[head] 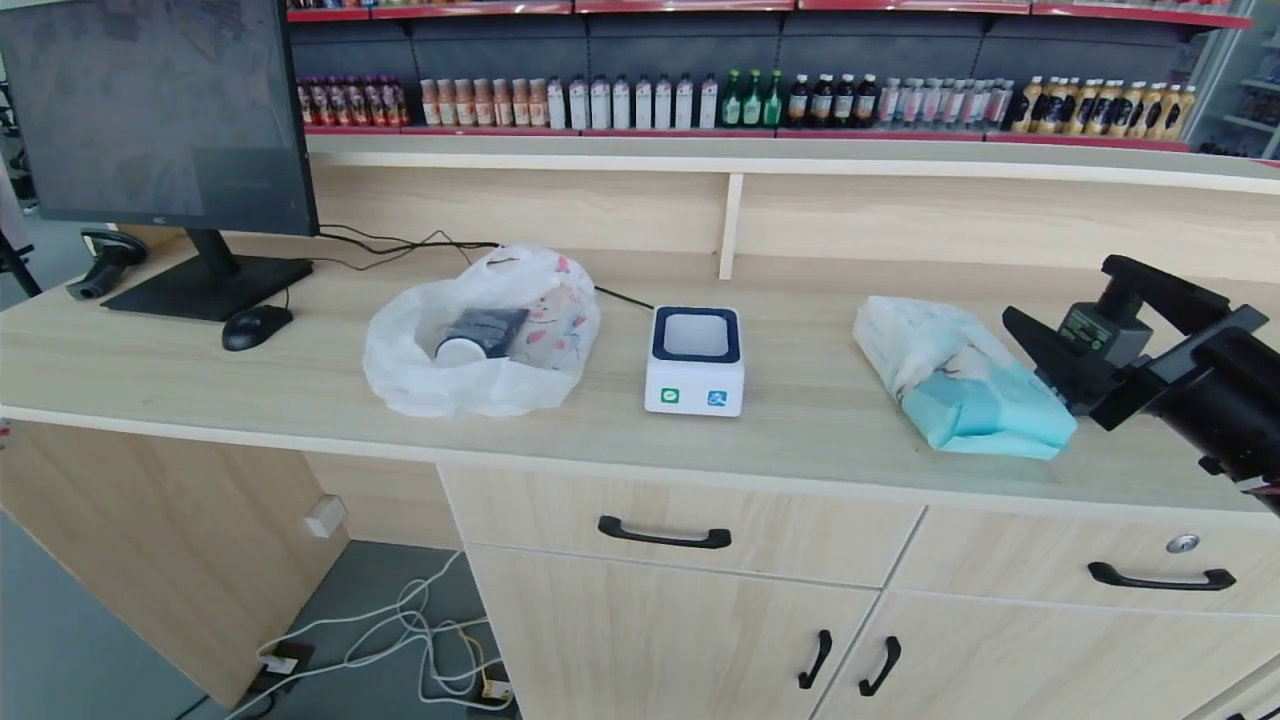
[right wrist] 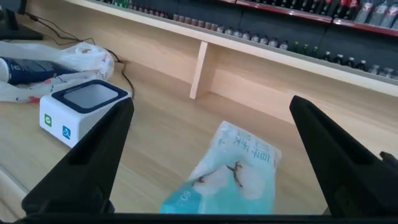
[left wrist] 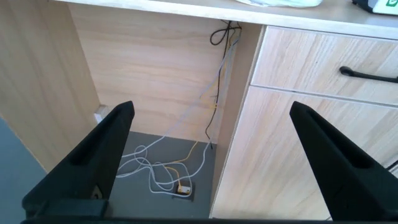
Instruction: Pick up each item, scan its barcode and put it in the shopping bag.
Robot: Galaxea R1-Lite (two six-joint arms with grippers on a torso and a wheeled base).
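My right gripper [right wrist: 211, 102] is wide open, empty, beside the tissue pack [head: 965, 385] near the counter's [head: 800, 440] right end; my left gripper [left wrist: 211, 106] is open, empty.

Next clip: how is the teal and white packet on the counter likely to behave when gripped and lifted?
The packet looks puffy and wrinkled in soft film, so it will probably squash under a pinch and sag at the ends. The glossy wrap may be slippery. Lying flat on the counter, it seems unlikely to roll or tip.
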